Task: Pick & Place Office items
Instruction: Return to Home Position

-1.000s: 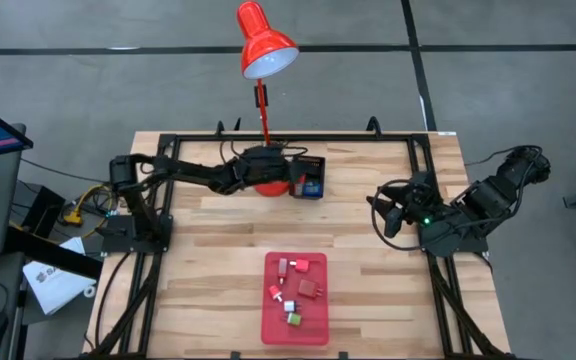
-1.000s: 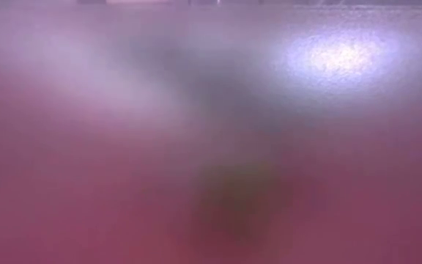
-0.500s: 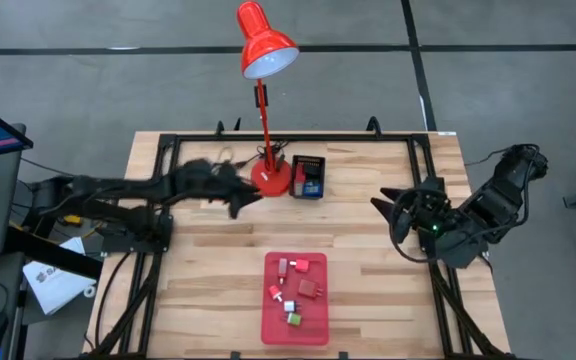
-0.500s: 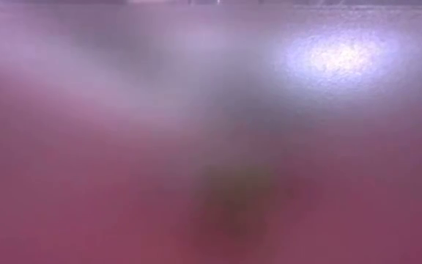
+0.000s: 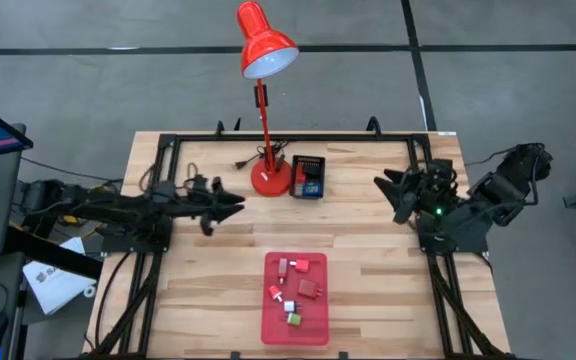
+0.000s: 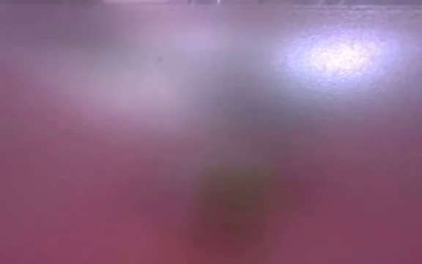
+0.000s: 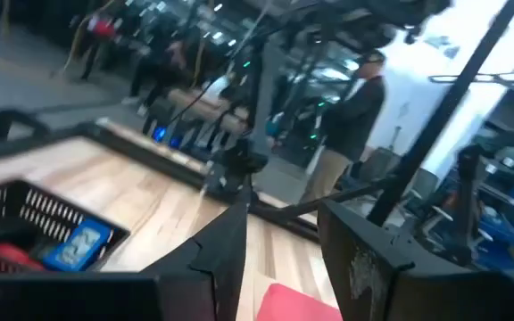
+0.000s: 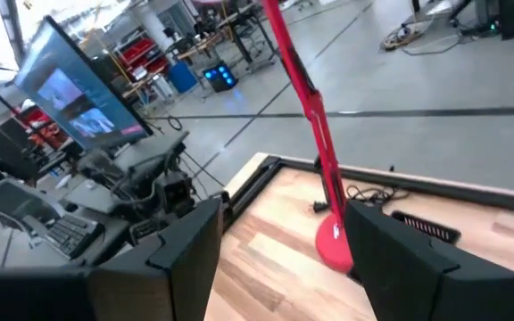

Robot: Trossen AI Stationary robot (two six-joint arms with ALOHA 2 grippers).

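The office items (image 5: 295, 291) are several small pieces, mostly red, one white-green, lying on a flat red tray (image 5: 273, 330) near the table's near edge. A blue piece (image 5: 311, 186) sits in a black basket (image 5: 308, 163) beside the red lamp's base (image 5: 270, 178). My left gripper (image 5: 234, 207) (image 7: 284, 227) is open and holds nothing; it hangs over bare wood, left of the lamp base and beyond the tray. My right gripper (image 5: 388, 185) (image 8: 282, 227) is open too, at the table's right side, pointing toward the lamp. The low view is a pink blur.
The red desk lamp (image 5: 265, 45) stands at the far middle, its cord (image 5: 230, 160) lying on the wood. A black frame (image 5: 288, 138) runs round the table. Bare wood lies between both grippers and the tray. People stand in the room beyond (image 7: 351, 125).
My left gripper has drawn back from the lamp base and basket toward the table's left and near side, its arm stretching out low. My right gripper has risen a little and turned slightly. The pieces on the tray have stayed put.
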